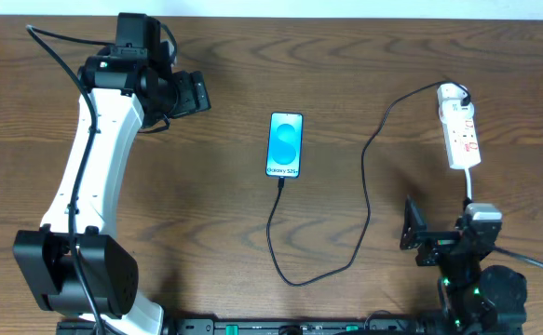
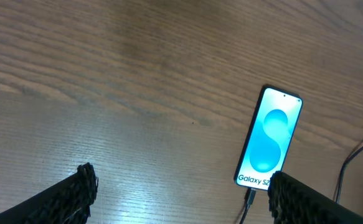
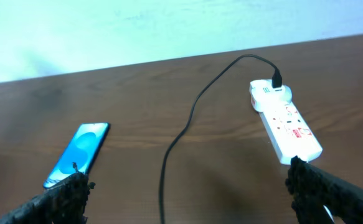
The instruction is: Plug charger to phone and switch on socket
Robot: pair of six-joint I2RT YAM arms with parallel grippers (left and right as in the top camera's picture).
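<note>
The phone [image 1: 285,144] lies flat mid-table with its blue swirl screen up; it also shows in the left wrist view [image 2: 269,138] and the right wrist view [image 3: 78,154]. The charger's black cable [image 1: 366,200] runs from the phone's near end, where its plug tip [image 2: 250,198] sits at the port, round to the white adapter [image 1: 452,93] on the socket [image 1: 462,135], a white power strip at the right [image 3: 287,124]. My left gripper [image 1: 195,93] is open and empty, left of the phone. My right gripper [image 1: 411,225] is open and empty, near the front edge below the socket.
The socket's thick white cord [image 1: 468,181] runs toward my right arm base. The wooden table [image 1: 215,214] spreads between the arms. A pale wall [image 3: 137,25] stands beyond the far edge.
</note>
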